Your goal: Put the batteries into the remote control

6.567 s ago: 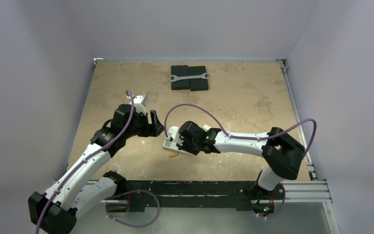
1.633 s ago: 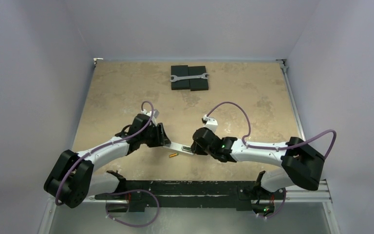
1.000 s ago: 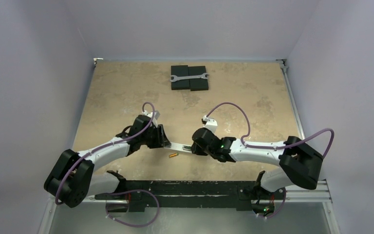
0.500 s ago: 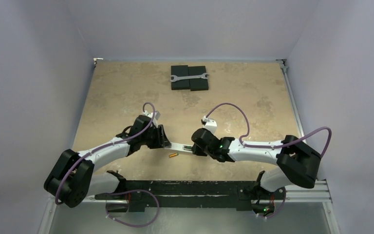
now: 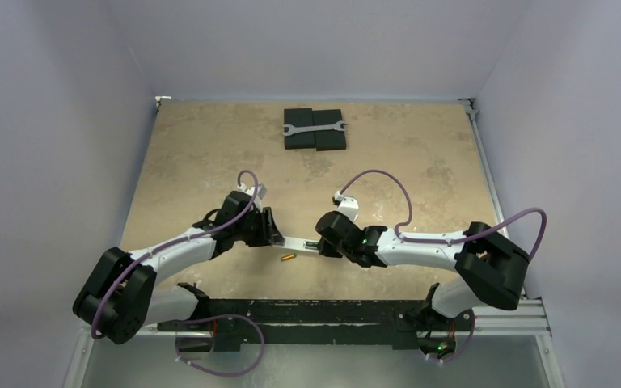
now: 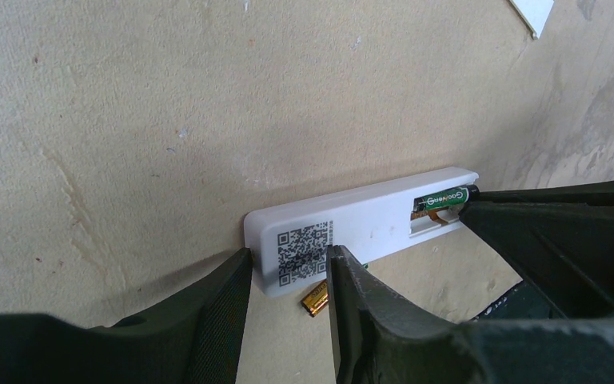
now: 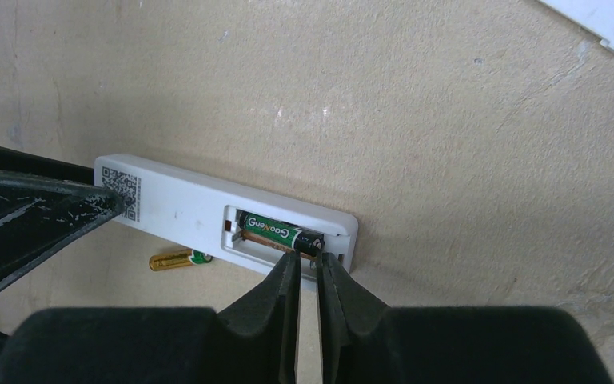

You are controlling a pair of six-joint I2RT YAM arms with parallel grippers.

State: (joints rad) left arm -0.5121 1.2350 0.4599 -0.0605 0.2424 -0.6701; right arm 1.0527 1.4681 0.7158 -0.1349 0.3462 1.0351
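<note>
1. Setup: remote control (image 5: 297, 242) lay back-up near the table's (image 5: 210, 145) 6 o'clock edge. Its long axis ran approx 9-to-3 btwn the two arms, w/ the QR end at 9 and the open batt bay at 3.
2. Your left gripper (image 6: 288, 268) was clamped narrow on the QR end, one finger per side. That was prob. to brace the body so it couldn't slide under a push from the other end.
3. Your right gripper (image 7: 308, 268) sat at the 3 o'clock end, jaws nearly together w/ only a thin slit.
4. Its tips met the 3 o'clock end of the green battery (image 7: 278, 232). I couldn't tell if they nipped that end or just pressed it.
5. That cell lay along one slot of the bay and looked almost seated. The slot beside it looked empty.
6. The gold battery (image 5: 287, 259) was loose on the table, just beside the remote control at its 6 o'clock, handy for the next pick.
7. The white cover (image 7: 608, 20) lay well apart, toward 1 o'clock in the right wrist view.
8. Judgement: you were approx halfway. The contact spring could've popped the green battery out on release, so keeping the right gripper on it made sense.
</note>
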